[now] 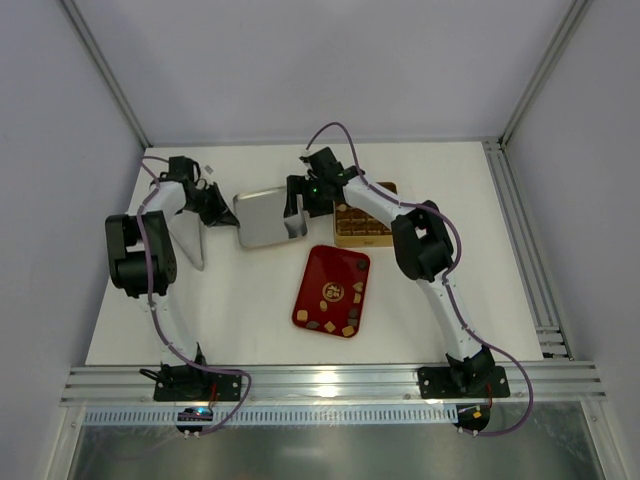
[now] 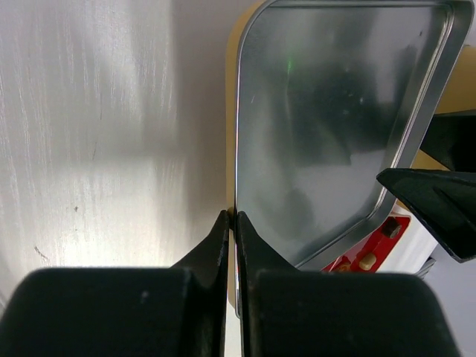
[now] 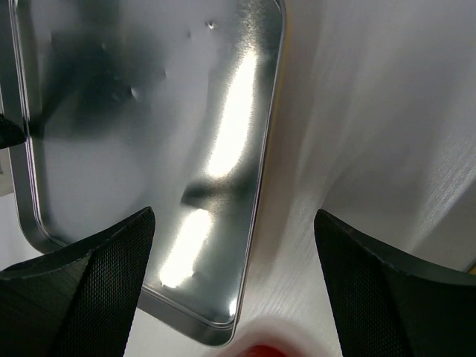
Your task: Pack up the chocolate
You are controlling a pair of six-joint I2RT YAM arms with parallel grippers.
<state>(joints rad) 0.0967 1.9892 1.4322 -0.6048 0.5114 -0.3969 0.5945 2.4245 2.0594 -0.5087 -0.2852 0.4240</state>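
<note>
Closest to the left wrist lens, saw the left gripper [image 2: 232,223] pinched tight on the rim of a silver lid [image 2: 335,126], fingers [image 2: 212,249] pressed to either side of the thin edge. Found that lid hollow side up, shiny and bare inside, with a strip of gold colour showing along its outer edge. From above, placed the same gripper [image 1: 222,212] at the left edge of the lid [image 1: 265,218], toward the back of the white table [image 1: 450,300].

Noted the right gripper [image 1: 293,218] over the lid's right side. In its own wrist view, saw the right gripper [image 3: 232,216] spread wide and holding nothing, fingers [image 3: 89,275] well apart, with the long right rim of the lid [image 3: 141,111] running below and between them. Could not tell whether touching the lid or hanging just over it.

Found the chocolate [image 1: 347,329] on a red tray [image 1: 325,265] in front of the lid, nearer the arm bases: small tan, cream and dark pieces, mostly along the tray's near and right edges. Glimpsed two pieces of that chocolate [image 2: 391,227] past the lid's corner in the left wrist view.

Saw a gold tin [image 1: 355,228] with gridded compartments just right of the lid and behind the tray, partly hidden under the right arm. Could not make out its contents.
</note>
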